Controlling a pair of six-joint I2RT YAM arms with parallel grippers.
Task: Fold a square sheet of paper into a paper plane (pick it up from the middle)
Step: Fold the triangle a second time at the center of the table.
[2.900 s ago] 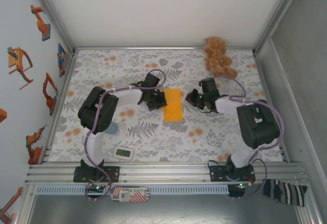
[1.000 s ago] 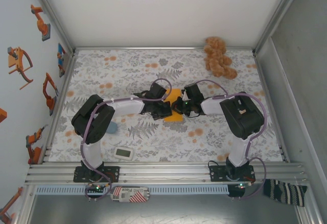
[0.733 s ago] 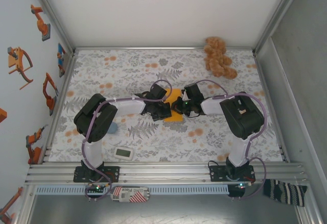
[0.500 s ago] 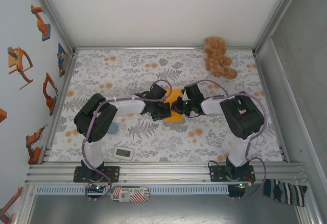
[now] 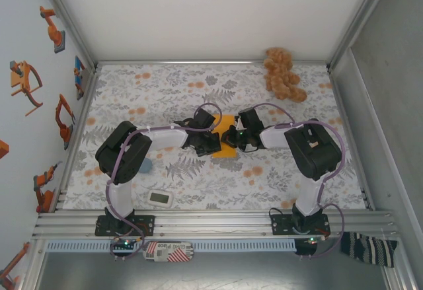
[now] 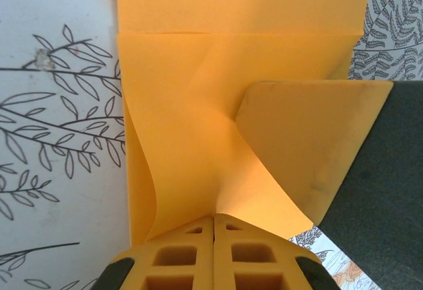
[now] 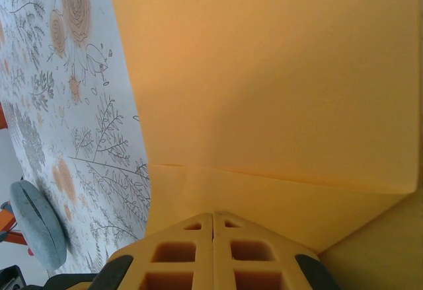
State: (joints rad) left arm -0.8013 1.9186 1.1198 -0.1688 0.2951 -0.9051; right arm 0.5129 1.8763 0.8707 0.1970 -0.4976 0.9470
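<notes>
Square sheet of paper (image 5: 227,121), creased, sits centre of the top view on the floral cloth (image 5: 165,92), between both grippers. Left gripper (image 5: 213,143): fingers (image 6: 175,258) pressed together at the bottom of the left wrist view, pinching a curled-up paper edge. Right gripper (image 5: 231,138): fingers (image 7: 175,257) pressed together, tips at the paper's folded edge, can't tell if pinching. Plush toy (image 5: 283,73) upper right, well apart

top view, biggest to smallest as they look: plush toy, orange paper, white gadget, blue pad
1. plush toy
2. white gadget and orange paper: about alike, and the paper is half hidden, so no ranking between them
3. blue pad, partly hidden too
</notes>
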